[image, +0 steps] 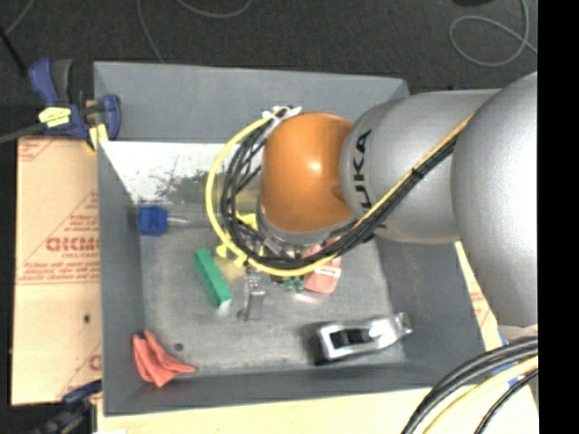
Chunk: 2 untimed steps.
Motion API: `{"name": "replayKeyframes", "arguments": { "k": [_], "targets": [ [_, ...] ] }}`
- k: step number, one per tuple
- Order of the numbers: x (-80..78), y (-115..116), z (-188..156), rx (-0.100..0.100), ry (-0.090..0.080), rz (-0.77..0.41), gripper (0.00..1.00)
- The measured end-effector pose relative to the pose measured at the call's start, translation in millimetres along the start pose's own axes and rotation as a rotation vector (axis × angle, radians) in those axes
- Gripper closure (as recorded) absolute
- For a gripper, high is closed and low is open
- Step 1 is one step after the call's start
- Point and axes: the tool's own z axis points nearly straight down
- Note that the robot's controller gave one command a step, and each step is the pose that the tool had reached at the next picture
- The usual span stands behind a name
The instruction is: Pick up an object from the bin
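Observation:
My gripper [250,304] reaches down under the orange wrist cover to the bin floor near the middle. A green rectangular block [213,278] lies just to its left, slanted, and close to it. A pink flat thing [322,281] lies to its right, partly hidden under the wrist. A silver and black tool [358,337] lies in front of it, toward the bin's near right corner. Nothing shows in the gripper's grasp.
A blue capped thing [153,221] lies at the left by the back wall. A red crumpled piece [156,359] sits in the near left corner. The big arm and its yellow and black cables cover the back part of the bin's right half.

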Motion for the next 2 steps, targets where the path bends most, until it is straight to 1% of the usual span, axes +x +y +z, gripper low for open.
{"name": "replayKeyframes", "arguments": {
  "k": [1,2],
  "targets": [
    [-1.5,-0.5,-4.7,-0.001,-0.007,0.003,0.0],
    [-32.8,-12.3,23.1,-0.002,-0.016,-0.141,0.0]
  ]
}}
